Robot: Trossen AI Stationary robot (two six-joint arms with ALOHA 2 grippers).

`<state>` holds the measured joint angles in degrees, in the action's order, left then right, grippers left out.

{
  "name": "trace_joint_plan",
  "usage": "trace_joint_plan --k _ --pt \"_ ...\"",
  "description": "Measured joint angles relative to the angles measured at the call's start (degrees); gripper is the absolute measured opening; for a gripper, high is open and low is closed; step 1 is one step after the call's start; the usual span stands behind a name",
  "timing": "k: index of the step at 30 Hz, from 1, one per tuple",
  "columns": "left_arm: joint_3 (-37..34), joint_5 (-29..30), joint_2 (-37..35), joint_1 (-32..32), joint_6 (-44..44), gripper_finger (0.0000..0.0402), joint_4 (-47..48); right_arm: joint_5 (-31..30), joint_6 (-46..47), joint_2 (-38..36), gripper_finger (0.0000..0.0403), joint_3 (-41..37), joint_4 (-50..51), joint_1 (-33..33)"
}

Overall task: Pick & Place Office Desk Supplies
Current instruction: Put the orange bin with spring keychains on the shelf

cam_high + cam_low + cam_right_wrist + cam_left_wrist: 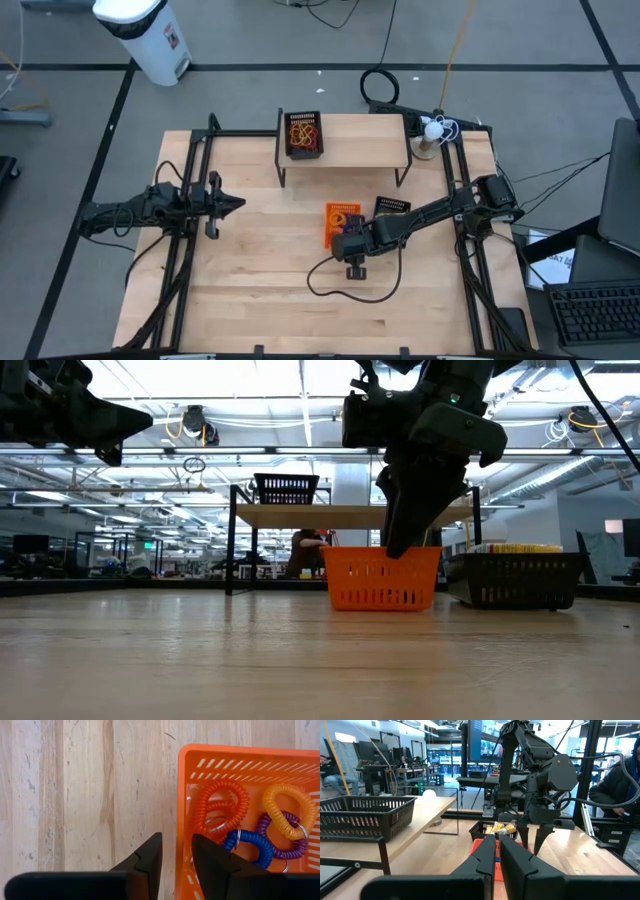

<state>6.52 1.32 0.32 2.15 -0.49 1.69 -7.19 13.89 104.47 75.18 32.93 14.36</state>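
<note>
place: lab | signs: strip lights, monitors, workbenches

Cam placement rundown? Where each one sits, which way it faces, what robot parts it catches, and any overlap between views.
High: overhead, straight down; both arms, left gripper, right gripper at the orange bin.
Low: table height, level across the table into the room; right gripper in front of the orange bin.
Left wrist: past its own shut fingers toward the right arm.
Right wrist: straight down, jaws astride the bin wall, coil rings inside.
Shared: the orange bin shows in all four.
</note>
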Motion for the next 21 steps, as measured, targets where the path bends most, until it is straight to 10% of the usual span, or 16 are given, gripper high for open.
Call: trace_joint_plan --k 21 --pt "0.0 -1.7 0.0 0.0 -0.2 0.0024 0.1 -0.5 -3.4 0.6 0.0199 0.0 -2.8 0.3"
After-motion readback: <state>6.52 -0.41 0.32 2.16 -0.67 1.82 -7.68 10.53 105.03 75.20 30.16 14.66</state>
